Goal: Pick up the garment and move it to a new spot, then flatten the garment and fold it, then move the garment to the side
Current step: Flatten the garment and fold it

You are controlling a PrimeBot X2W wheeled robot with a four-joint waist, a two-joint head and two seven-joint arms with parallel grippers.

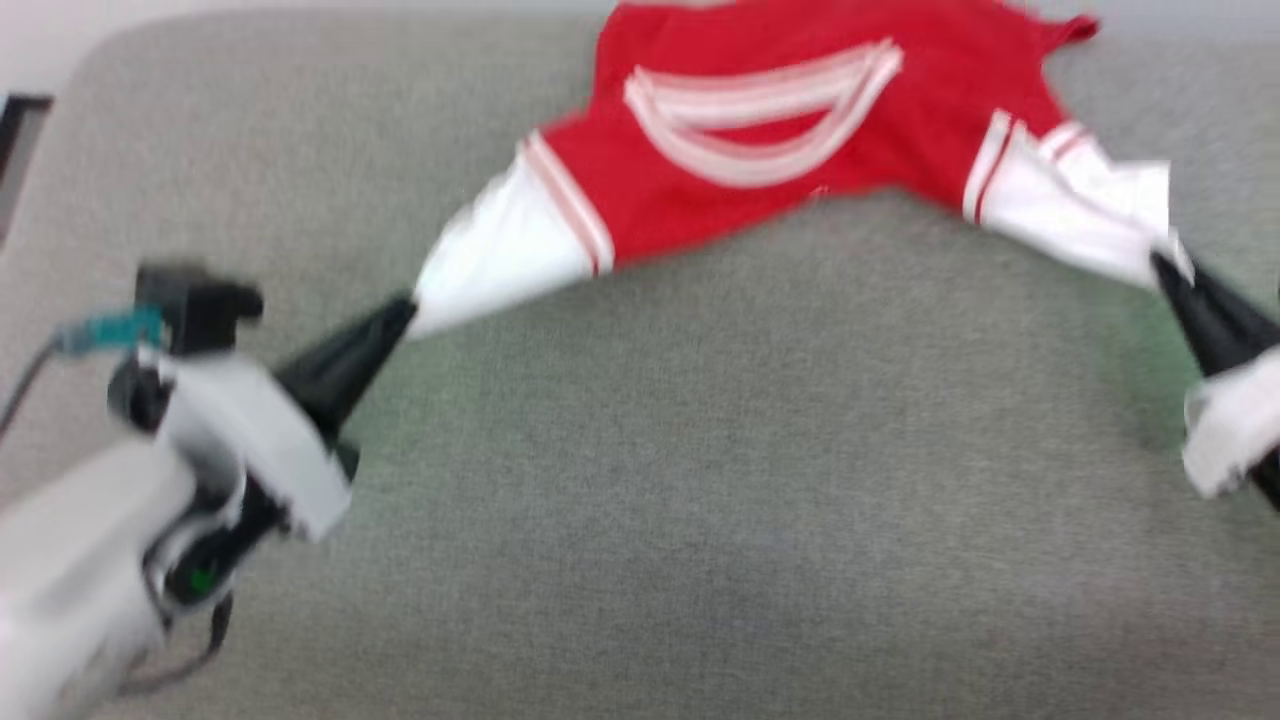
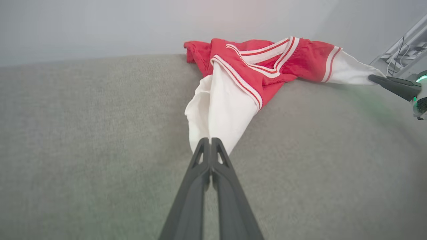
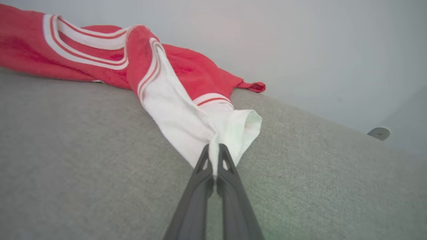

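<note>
The garment (image 1: 760, 120), a red jersey with white sleeves and striped trim, lies stretched across the far part of a grey fabric surface (image 1: 640, 480). My left gripper (image 1: 405, 310) is shut on the end of one white sleeve (image 2: 220, 110); its fingers meet at the cloth in the left wrist view (image 2: 210, 140). My right gripper (image 1: 1165, 265) is shut on the other white sleeve (image 3: 186, 126), with the cuff bunched around the closed tips (image 3: 214, 146). Between the two grips the red body (image 2: 267, 63) sags toward the far edge. No chest lettering shows.
The grey surface ends just beyond the garment, with a pale wall (image 3: 300, 40) behind it. A small round fitting (image 3: 378, 132) sits past the surface's far right edge. My right gripper's dark tip (image 2: 393, 86) shows at the right of the left wrist view.
</note>
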